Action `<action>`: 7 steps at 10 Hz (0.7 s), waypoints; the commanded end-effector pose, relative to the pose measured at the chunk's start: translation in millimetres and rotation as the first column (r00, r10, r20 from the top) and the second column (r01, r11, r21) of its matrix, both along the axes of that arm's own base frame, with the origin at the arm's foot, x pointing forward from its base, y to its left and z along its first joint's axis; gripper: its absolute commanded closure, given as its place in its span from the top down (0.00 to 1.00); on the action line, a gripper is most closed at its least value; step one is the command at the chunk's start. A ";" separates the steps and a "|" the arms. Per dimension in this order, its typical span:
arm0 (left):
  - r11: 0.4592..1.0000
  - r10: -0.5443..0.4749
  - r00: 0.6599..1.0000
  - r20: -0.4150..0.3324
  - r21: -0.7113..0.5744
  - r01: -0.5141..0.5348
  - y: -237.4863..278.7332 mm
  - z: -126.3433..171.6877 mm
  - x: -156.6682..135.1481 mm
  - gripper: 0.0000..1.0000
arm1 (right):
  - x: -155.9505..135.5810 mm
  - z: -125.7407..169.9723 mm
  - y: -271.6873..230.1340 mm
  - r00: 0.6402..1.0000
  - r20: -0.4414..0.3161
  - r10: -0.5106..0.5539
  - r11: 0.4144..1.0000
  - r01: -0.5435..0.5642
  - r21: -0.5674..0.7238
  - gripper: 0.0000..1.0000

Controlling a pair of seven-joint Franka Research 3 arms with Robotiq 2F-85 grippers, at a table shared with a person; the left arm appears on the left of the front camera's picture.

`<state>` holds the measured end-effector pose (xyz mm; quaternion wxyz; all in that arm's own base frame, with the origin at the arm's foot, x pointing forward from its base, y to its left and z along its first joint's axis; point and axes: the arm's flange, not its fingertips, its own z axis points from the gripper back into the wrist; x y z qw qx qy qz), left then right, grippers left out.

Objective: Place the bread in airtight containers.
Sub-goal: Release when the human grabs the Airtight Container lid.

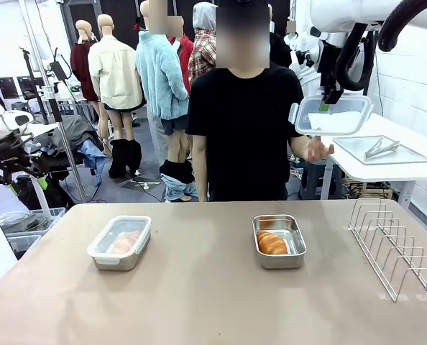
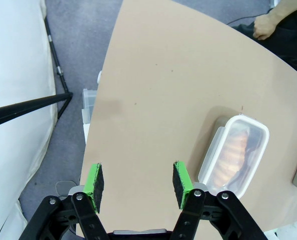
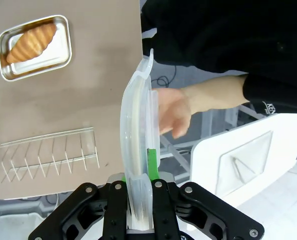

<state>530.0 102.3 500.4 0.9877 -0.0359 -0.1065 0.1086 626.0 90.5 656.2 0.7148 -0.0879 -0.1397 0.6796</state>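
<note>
Two steel airtight containers stand on the table. The left container [image 1: 120, 242] [image 2: 233, 155] has its clear lid on, and bread [image 2: 232, 150] shows through it. The right container [image 1: 279, 241] [image 3: 36, 47] is uncovered and holds a golden bread [image 1: 272, 244] [image 3: 31, 42]. High above the table's far right, my right gripper [image 1: 327, 100] [image 3: 141, 167] is shut on the rim of a clear lid [image 1: 333, 115] [image 3: 138, 135]. The person's hand [image 1: 318, 149] [image 3: 173, 112] is held up just under that lid. My left gripper [image 2: 137, 180] hangs open and empty over the table's left part, short of the lidded container.
A wire rack [image 1: 397, 248] [image 3: 43, 152] stands on the table's right side. Behind it, a white side table carries a flat steel tray [image 1: 379, 149] with tongs. The person in black stands at the far edge. Storage bins sit on the floor at the left.
</note>
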 end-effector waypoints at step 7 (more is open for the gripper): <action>1.000 0.011 1.000 0.001 0.017 -0.011 0.0 2.0 -1.3 0.72 | -4.3 -3.4 -0.8 1.000 -0.007 -0.002 1.000 0.002 -0.001 0.00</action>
